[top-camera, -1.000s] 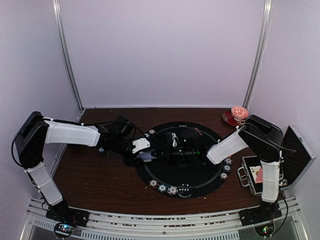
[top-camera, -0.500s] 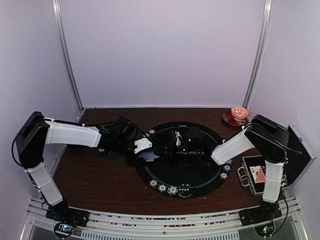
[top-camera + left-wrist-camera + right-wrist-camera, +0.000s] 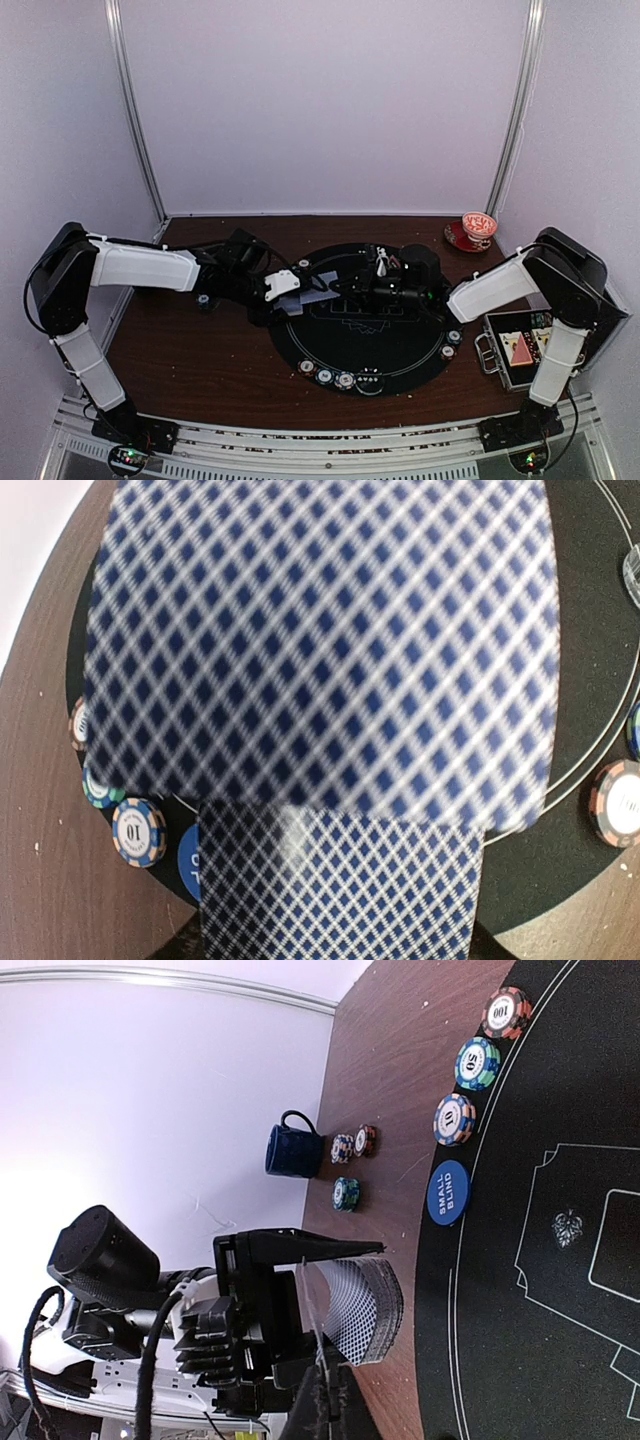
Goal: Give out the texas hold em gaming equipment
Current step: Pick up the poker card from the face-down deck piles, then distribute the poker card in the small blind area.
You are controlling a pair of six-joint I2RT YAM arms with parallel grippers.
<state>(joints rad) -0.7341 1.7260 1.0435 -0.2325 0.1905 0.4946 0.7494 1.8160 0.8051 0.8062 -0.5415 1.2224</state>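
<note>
R end effector [image 3: 322, 1403] withdrew, clenched, its hold unclear; L end effector [image 3: 292, 297] grasps card deck [image 3: 362, 1305].

The white-and-black left arm [image 3: 140, 268] reaches rightward and low. The left gripper [image 3: 283, 290] is clamped on a deck of blue-checked playing cards [image 3: 365, 1310]. The right arm [image 3: 490, 290] stretches left to meet it, and the right gripper [image 3: 318, 1400] is pinched tight on one lifted card [image 3: 320, 640].

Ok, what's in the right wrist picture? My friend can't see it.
The left tool holds a stack of blue-checked playing cards beside a black mat, and the right tool seems to pinch one card off it. Three striped chips and a blue Small Blind disc line the mat's edge; a dark blue mug stands beyond with three more chips.
</note>
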